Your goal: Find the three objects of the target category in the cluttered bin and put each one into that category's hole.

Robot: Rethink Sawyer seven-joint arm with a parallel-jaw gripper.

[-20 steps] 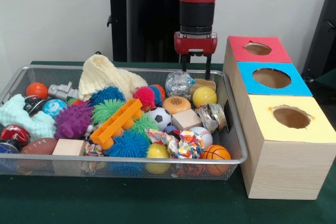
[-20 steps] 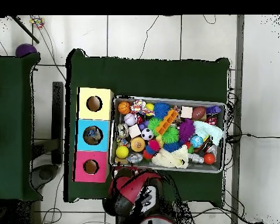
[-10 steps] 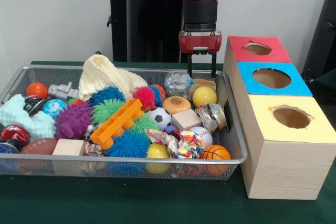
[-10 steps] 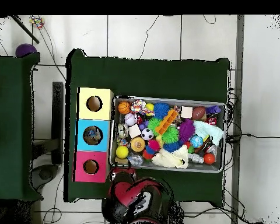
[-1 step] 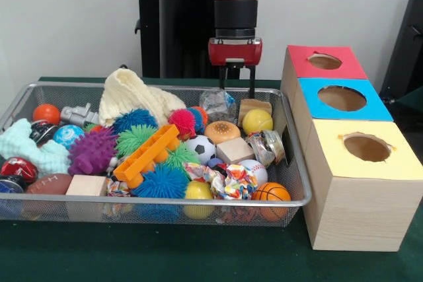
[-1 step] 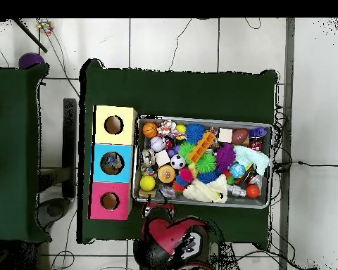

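My gripper (image 5: 236, 90) hangs open and empty over the far rim of the wire bin (image 5: 158, 201), its fingers straddling nothing. Just below and in front of it lie a clear crinkled wrapper ball (image 5: 218, 104) and a wooden block (image 5: 255, 105). A yellow ball (image 5: 257, 121), a soccer ball (image 5: 200, 148), a second wooden block (image 5: 234, 150), a baseball (image 5: 254, 170) and a small basketball (image 5: 271, 193) lie nearer. In the overhead view the gripper (image 6: 158, 207) sits at the bin's lower left edge. Three holed boxes stand beside the bin: red (image 5: 324, 63), blue (image 5: 342, 99), yellow (image 5: 365, 146).
The bin also holds a cream knitted cloth (image 5: 129, 97), spiky balls in blue (image 5: 160, 182), purple (image 5: 92, 151) and green, an orange toy ladder (image 5: 145, 155) and a mint plush (image 5: 30, 148). From overhead, something lies inside the blue box's hole (image 6: 112, 163).
The gripper drifted right toward the boxes, then swung back left along the bin's far rim and now hangs over the crinkled wrapper ball. It stayed open.
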